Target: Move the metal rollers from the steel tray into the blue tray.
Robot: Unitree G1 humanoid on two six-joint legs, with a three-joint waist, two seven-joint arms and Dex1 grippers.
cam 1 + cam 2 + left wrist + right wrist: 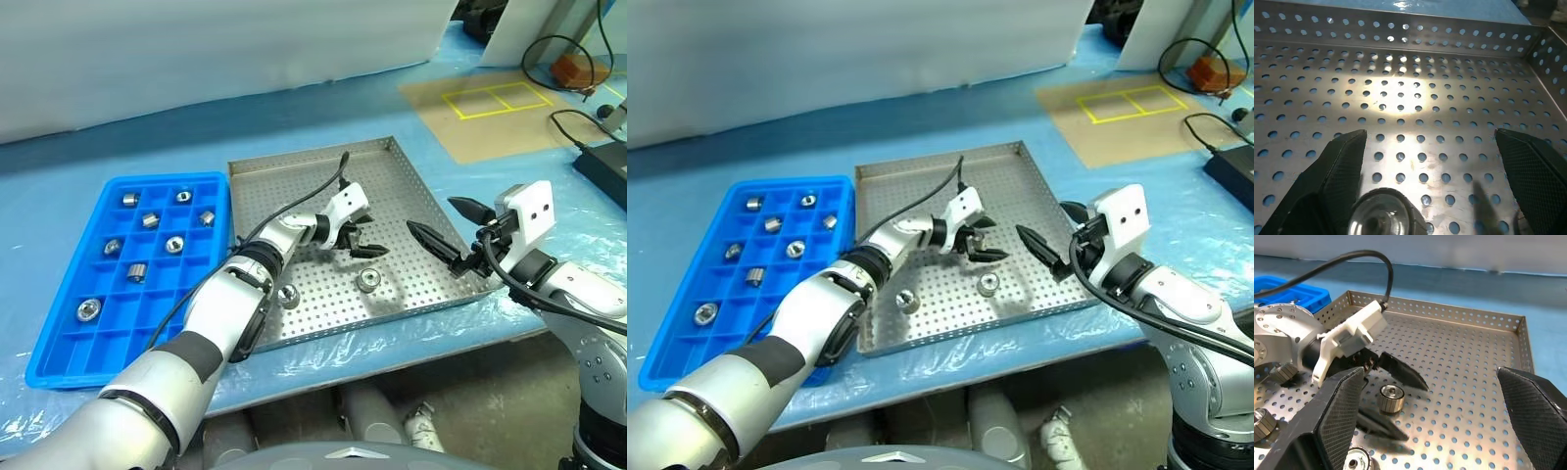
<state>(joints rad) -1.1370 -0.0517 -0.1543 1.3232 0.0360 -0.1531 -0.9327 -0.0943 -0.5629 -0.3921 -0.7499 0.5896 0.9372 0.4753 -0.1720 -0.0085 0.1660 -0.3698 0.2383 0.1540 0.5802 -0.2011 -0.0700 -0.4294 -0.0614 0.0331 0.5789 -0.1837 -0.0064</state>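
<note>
No readable text, label, brand, number or sign can be made out on anything shown in these views.

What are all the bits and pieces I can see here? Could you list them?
steel tray: one, grey, perforated, at the middle of the table
blue tray: one, blue, with compartments, left of the steel tray
rollers in blue tray: eight, silver, one to a compartment
rollers in steel tray: at least three, silver, near its front
sheet: one, blue, covering the table
mat: one, tan with yellow lines, far right
box: one, black, at the right edge
left fingers: two, black, open over the steel tray
right fingers: two, black, open at the steel tray's right rim
</note>
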